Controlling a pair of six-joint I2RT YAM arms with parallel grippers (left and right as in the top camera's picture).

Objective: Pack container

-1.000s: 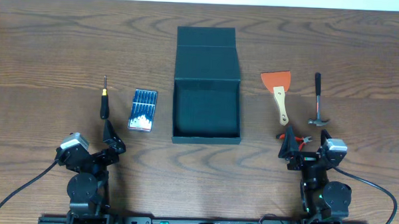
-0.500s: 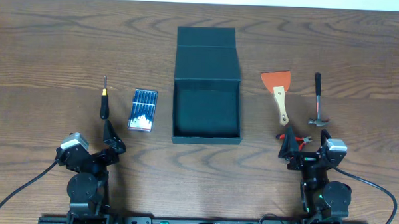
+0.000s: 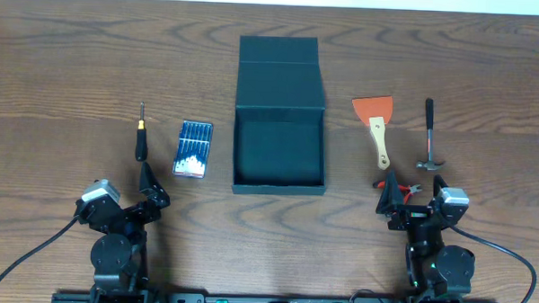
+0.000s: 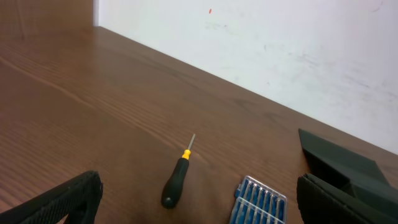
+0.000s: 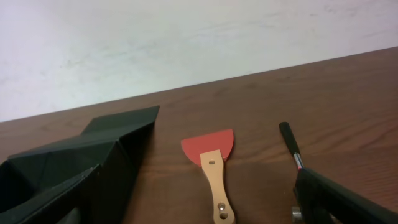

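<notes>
Near edge: L gripper (image 3: 153,189) and R gripper (image 3: 413,198) both w/ jaws spread wide, nothing in either. Red-handled pliers (image 3: 410,187) lie just at R gripper's tips. Mid-table, centre: container (image 3: 235,146), open, lid flap (image 3: 279,75) folded back on far side. To its left: blue bit case (image 3: 193,149), then screwdriver (image 3: 140,138). To its right: orange scraper (image 3: 376,124), hammer (image 3: 428,135).

A dark brown, wood-grained table (image 3: 57,54) fills the overhead view and meets a plain, faintly scuffed white wall (image 4: 280,50) across the top of both wrist views.
</notes>
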